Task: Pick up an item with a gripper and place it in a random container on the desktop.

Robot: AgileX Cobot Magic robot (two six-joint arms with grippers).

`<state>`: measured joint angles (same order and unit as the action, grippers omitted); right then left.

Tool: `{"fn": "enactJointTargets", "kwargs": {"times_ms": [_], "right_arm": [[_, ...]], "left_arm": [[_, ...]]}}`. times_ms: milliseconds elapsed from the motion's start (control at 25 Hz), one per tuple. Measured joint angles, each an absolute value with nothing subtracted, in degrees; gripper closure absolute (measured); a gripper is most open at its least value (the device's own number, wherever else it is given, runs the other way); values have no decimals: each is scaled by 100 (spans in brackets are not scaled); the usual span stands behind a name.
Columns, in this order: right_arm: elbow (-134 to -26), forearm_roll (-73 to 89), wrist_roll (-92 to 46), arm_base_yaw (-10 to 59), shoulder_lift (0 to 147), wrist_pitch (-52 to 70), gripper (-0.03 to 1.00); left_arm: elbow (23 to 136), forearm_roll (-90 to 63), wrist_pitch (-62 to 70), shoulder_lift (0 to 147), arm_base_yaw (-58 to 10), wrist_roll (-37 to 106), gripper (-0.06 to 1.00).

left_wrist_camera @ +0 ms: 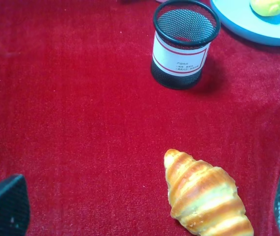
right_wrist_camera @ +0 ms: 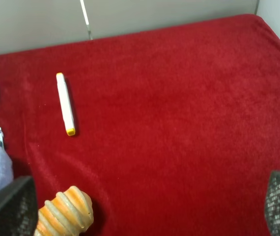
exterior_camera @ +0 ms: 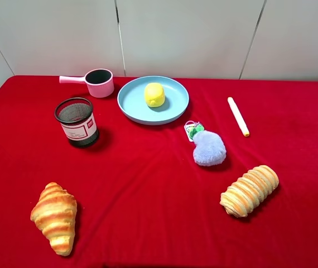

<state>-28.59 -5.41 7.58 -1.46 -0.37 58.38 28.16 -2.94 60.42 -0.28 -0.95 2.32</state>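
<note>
The small yellow lemon-shaped item lies in the light-blue plate at the back middle of the red desktop. In the left wrist view the plate's edge and part of the item show at the frame's border. Neither arm shows in the exterior high view. The left gripper is open and empty, its fingertips wide apart, above the cloth near a croissant. The right gripper is open and empty, its fingertips wide apart.
A black mesh cup and a pink handled cup stand at the back left. A croissant lies front left, a striped roll front right, a blue pompom in the middle, a white marker at the back right.
</note>
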Motion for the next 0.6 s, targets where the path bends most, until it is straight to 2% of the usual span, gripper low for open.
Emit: {"fn": "enactJointTargets", "kwargs": {"times_ms": [600], "right_arm": [[-2859,-541,758,-146,-37,5838,28]], "left_arm": [[2816,-294,6042,-28,-95,241,-5]]}}
